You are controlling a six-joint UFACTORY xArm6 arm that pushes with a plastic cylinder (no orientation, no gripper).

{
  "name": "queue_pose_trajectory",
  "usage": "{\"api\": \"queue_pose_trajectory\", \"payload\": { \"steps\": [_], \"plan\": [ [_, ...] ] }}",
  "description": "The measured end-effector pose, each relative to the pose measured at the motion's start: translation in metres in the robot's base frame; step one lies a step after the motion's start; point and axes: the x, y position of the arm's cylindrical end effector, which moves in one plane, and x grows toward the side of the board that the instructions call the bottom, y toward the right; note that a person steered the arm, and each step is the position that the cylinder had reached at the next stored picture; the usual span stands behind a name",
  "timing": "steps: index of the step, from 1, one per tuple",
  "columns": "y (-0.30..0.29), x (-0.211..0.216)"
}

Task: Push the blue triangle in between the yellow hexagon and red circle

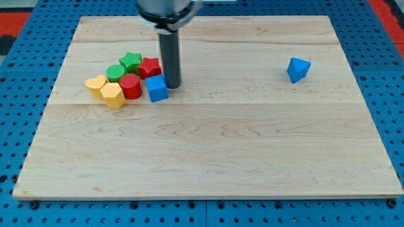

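Note:
The blue triangle point(298, 69) lies alone at the view's upper right of the wooden board. The yellow hexagon point(113, 95) and the red circle point(131, 86) sit side by side, touching, in a cluster at the view's left. My tip point(172, 85) rests on the board at the right edge of that cluster, right beside a blue cube point(157, 88). The tip is far to the left of the blue triangle.
The cluster also holds a yellow block point(96, 84), a green circle point(115, 72), a green star-like block point(131, 61) and a red block point(150, 66). The board point(208, 151) lies on a blue pegboard.

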Motion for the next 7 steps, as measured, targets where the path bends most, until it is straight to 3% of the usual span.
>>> {"api": "queue_pose_trajectory", "payload": {
  "steps": [1,3,4,5,7],
  "plan": [
    [0.068,0.0],
    [0.285,0.014],
    [0.319,-0.028],
    [0.252,-0.045],
    [0.08,0.066]
  ]
}}
